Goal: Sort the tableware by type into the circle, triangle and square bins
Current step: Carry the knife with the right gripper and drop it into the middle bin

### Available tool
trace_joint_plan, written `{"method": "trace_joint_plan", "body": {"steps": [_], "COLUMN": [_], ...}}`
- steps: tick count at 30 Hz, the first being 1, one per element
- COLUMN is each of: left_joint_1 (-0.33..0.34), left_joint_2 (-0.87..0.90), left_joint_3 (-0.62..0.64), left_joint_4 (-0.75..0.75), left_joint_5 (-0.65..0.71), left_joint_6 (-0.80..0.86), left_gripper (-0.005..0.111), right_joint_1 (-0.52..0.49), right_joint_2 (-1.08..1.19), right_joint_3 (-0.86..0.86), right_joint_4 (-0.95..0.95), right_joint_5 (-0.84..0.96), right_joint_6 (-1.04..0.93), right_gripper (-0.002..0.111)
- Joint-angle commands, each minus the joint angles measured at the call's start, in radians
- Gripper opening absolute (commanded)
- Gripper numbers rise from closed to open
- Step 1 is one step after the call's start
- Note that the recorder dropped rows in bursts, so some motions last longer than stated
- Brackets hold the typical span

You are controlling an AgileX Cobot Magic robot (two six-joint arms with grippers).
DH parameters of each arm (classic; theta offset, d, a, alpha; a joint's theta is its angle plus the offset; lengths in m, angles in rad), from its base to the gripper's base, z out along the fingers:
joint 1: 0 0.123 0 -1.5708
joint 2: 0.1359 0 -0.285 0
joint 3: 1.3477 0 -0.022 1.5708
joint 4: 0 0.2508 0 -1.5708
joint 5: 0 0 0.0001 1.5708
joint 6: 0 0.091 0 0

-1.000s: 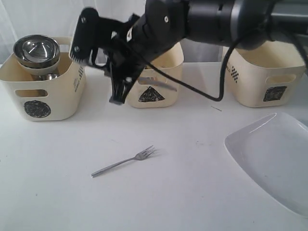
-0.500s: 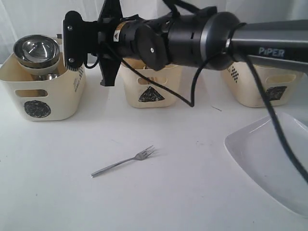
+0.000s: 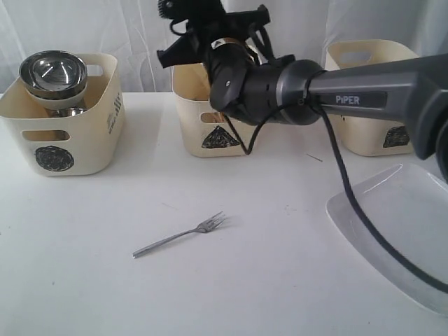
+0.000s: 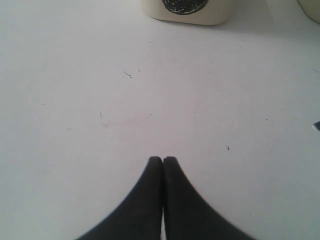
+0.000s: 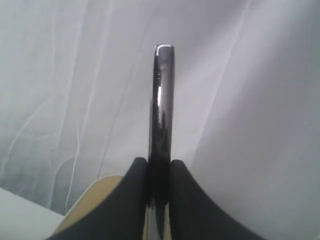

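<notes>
The fork lies on the surface in front of the triangle bin, with the plate to that bin's front right. The left pincer is closed and empty over the surface. Above the triangle bin, the right pincer clamps a steel utensil; I cannot tell whether it is the knife or the spoon.

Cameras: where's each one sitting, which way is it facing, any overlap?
Exterior view: off-arm, faces across the table at the circle bin, triangle bin, square bin; right arm crosses above.
Left wrist view: on that wrist, looks down at the table; left hand shut; circle bin at frame edge.
Right wrist view: on that wrist, faces the curtain; right hand shut on a steel utensil.
Shared: exterior and left wrist both see the circle bin.
</notes>
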Motion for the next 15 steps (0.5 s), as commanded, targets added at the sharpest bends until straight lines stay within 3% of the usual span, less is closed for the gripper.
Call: {"method": "trace_joint_plan", "body": {"steps": [1,6,12,15], "left_joint_1": [0.000,0.000,0.000,0.000], "left_joint_2": [-0.003,-0.003,-0.003,-0.003], "left_joint_3": [0.009,0.009,0.009,0.009], "left_joint_4": [-0.004,-0.004,-0.004,-0.004], "left_joint_5": [0.013,0.013,0.013,0.013], "left_joint_6": [-0.007,-0.007,-0.007,-0.007], "left_gripper": [0.000,0.000,0.000,0.000], "right_joint_1": [-0.071,-0.109,-0.110,-0.113], "right_joint_2": [0.009,0.041,0.045,0.043], "right_joint_3": [-0.001,-0.001,-0.001,-0.001], "right_joint_4": [-0.089,-0.202,-0.253,-0.253], "right_joint_5": [-0.017,0.004,0.122,0.122], "right_joint_6": [0.255,0.395,0.385,0.385], "right_gripper": [0.000,0.002,0.034,0.037]}}
